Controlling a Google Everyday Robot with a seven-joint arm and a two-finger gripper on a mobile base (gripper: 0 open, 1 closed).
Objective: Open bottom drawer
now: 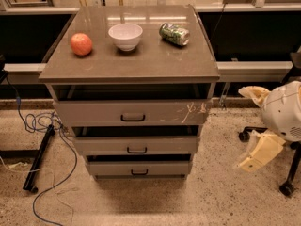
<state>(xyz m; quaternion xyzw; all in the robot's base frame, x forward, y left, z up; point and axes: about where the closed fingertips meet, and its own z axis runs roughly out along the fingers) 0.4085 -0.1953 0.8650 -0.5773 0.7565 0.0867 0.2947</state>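
The bottom drawer (108, 168) is the narrowest of three grey-brown drawers in the cabinet, low in the camera view. Its plain front carries a small dark bar handle (139, 172) at centre. A dark gap shows above its front. My gripper (243, 128) is at the right edge, to the right of the cabinet and about level with the middle drawer. Its two cream fingers (260, 153) are spread apart, open and empty. It is well clear of the handle.
Above are the mid-width drawer (94, 146) and the widest drawer (89, 113) with pale scratches. The cabinet top (141, 62) holds an apple (81, 44), a white bowl (125, 36) and a lying green can (174, 34). Cables (44, 126) and a stand leg (38, 159) lie left. Chair casters (288, 188) are at right.
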